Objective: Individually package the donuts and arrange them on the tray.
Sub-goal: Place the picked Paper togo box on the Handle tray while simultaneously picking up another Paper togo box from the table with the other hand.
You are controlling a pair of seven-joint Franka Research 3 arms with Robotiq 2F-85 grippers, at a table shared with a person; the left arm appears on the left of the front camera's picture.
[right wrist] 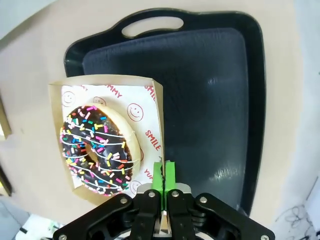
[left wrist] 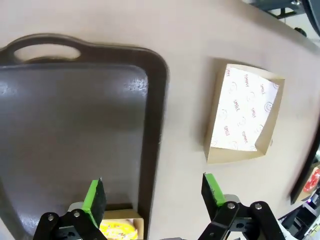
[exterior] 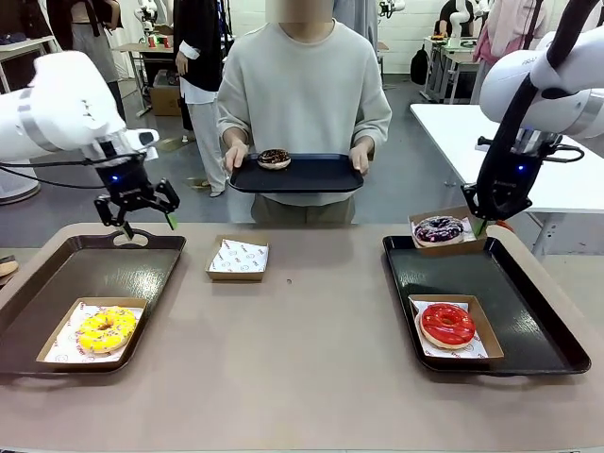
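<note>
right gripper (right wrist: 163, 172) pinches shut on the rim of a brown cardboard carton (right wrist: 145, 97) carrying the dark sprinkled ring donut (right wrist: 107, 135) over the glossy black tray (right wrist: 210, 90); left gripper (left wrist: 152, 185) hangs open above a brown tray (left wrist: 75, 130).

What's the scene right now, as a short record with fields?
Left end effector: open, above the far end of the left tray
Right end effector: shut on the edge of the box with the sprinkled donut, at the far left corner of the right tray
Yellow donut: boxed, left tray
Red donut: boxed, right tray
Empty box: on the table between the trays
Person: holds a tray with a brown donut
</note>
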